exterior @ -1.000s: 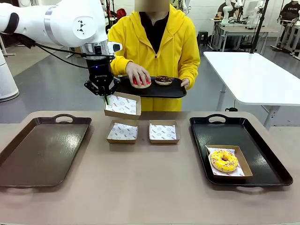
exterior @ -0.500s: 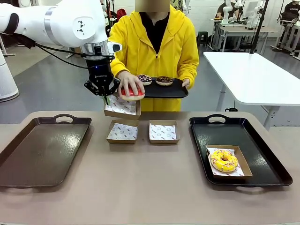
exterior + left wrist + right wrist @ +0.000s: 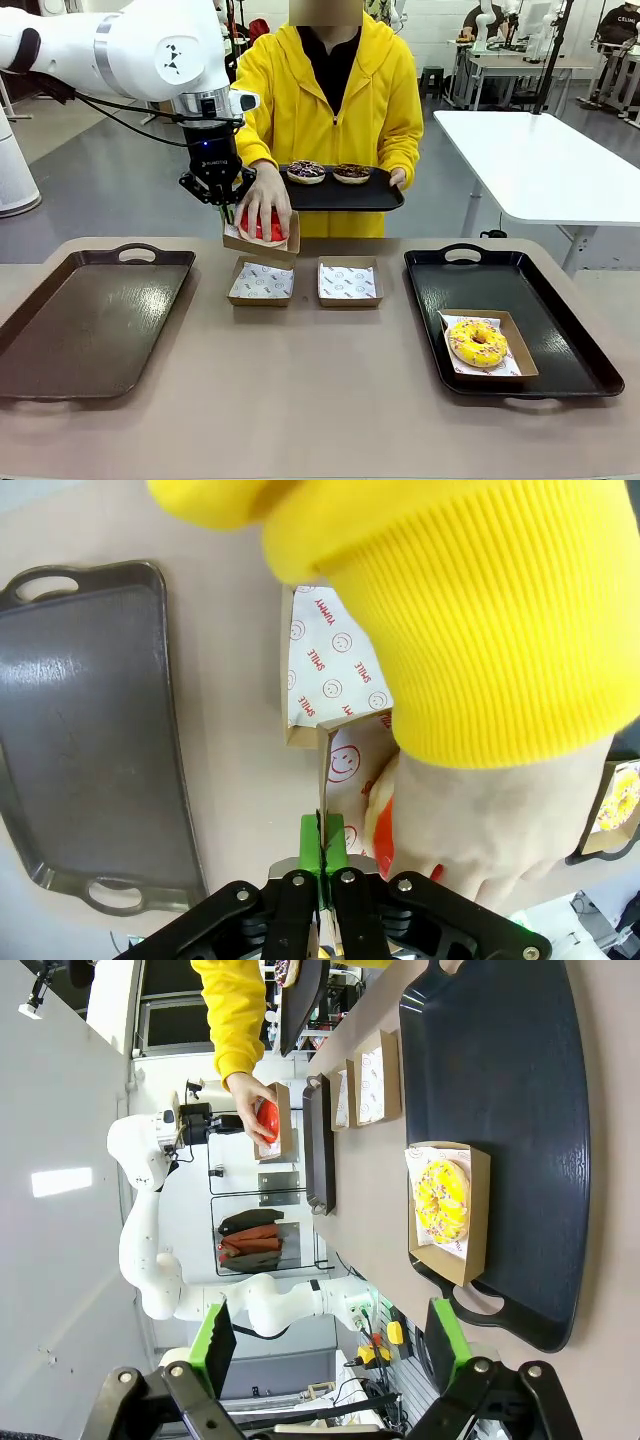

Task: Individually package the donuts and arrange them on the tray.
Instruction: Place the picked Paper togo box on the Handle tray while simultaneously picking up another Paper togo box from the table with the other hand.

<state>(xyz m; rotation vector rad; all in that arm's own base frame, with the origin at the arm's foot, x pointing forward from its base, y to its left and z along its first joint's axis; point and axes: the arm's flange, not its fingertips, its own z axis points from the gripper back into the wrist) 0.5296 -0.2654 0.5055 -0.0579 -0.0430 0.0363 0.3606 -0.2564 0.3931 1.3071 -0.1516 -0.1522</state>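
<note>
Four donuts are in sight: a yellow donut, a red donut, a purple-brown donut and a chocolate donut. There are four cardboard boxes and three trays.

Two empty boxes sit side by side near the far edge of the table, at its middle. A third box holds the yellow donut and lies in the near part of the black tray at the table's right end. A brown tray lies at the left end. The two dark donuts rest on a serving tray that the person holds up beyond the far edge.

The left gripper is closed tight, its green pads pinching one side wall of the raised box, which hangs tilted above the far edge. The person's hand presses the red donut into this box.

The right gripper stands wide open with nothing between its pads, off to the side of the black tray.
</note>
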